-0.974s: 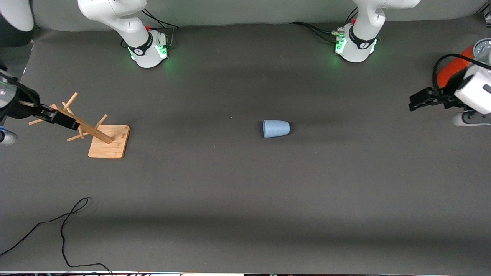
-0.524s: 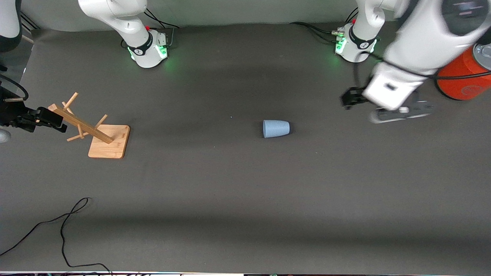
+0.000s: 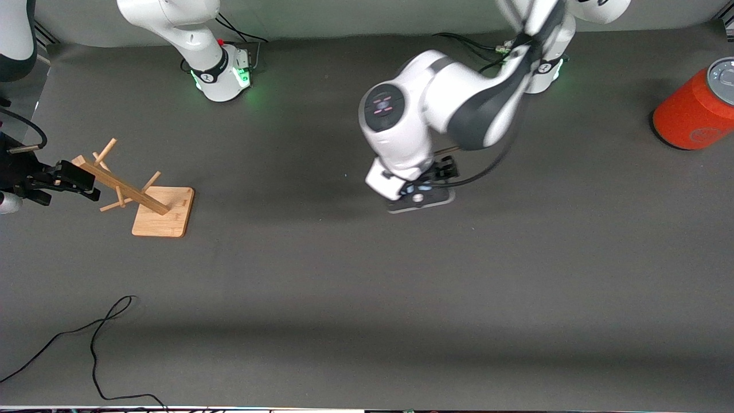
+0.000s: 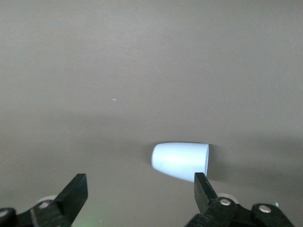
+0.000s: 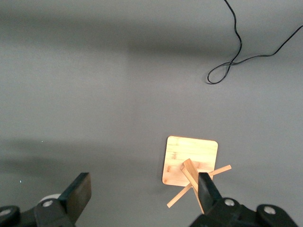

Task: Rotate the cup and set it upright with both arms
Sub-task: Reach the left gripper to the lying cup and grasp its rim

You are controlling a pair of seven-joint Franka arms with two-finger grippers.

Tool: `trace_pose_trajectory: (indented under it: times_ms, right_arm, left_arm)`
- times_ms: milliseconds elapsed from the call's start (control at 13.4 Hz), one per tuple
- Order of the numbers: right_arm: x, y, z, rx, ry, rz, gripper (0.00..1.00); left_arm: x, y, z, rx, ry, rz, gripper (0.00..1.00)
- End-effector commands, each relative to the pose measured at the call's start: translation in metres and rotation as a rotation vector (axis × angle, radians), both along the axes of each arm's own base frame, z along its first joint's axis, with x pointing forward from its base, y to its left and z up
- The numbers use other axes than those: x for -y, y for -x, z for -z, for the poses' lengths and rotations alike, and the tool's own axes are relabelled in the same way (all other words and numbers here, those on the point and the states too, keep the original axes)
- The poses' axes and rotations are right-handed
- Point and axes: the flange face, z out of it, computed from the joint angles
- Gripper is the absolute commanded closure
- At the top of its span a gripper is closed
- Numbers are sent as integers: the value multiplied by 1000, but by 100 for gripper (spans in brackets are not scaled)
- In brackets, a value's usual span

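The pale blue cup (image 4: 180,161) lies on its side on the dark mat and shows only in the left wrist view. In the front view the left arm's wrist hides it. My left gripper (image 3: 430,180) hangs over the cup at the middle of the table, pointing down. In its wrist view the left gripper (image 4: 138,194) is open and empty, with one fingertip (image 4: 201,187) close by the cup's rim end. My right gripper (image 3: 86,182) is open and empty over the wooden rack (image 3: 123,186) at the right arm's end; the right gripper (image 5: 143,194) also shows in its own wrist view.
The rack's wooden base (image 3: 163,212) sits on the mat and also shows in the right wrist view (image 5: 189,161). An orange-red can (image 3: 697,109) stands at the left arm's end. A black cable (image 3: 97,344) lies nearer to the front camera.
The left arm has swung from beside the orange-red can to over the cup, now hiding it in the front view. The right gripper has drawn back slightly at the rack.
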Motion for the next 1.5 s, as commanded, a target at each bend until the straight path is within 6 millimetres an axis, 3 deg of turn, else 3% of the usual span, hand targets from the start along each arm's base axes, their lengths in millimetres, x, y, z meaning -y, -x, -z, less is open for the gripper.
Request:
trace_pose_trajectory:
  times_ms: [0, 75, 225, 449, 899, 1123, 1198, 1423]
  right_arm:
    - [2, 7, -5, 6, 6, -16, 0]
    - [4, 8, -5, 0, 4, -12, 0]
    - [0, 9, -5, -5, 2, -21, 0]
    - [-2, 9, -5, -5, 3, -27, 0]
    - [-1, 10, -4, -8, 5, -36, 0]
    - [1, 9, -3, -10, 5, -35, 0]
    - [1, 9, -2, -11, 3, -34, 0]
    - [1, 12, 1, -41, 1, -27, 0]
  left_arm:
    - [48, 17, 51, 59, -50, -2, 0]
    - [62, 22, 74, 80, -54, 16, 0]
    - [67, 25, 111, 81, -94, 58, 0]
    - [79, 45, 153, 50, -170, 192, 1]
    - [65, 54, 188, -84, -282, 451, 6]
    - [54, 53, 187, -170, -328, 536, 7]
    - [52, 51, 188, -178, -329, 547, 10]
    - [51, 54, 192, -195, -333, 559, 44]
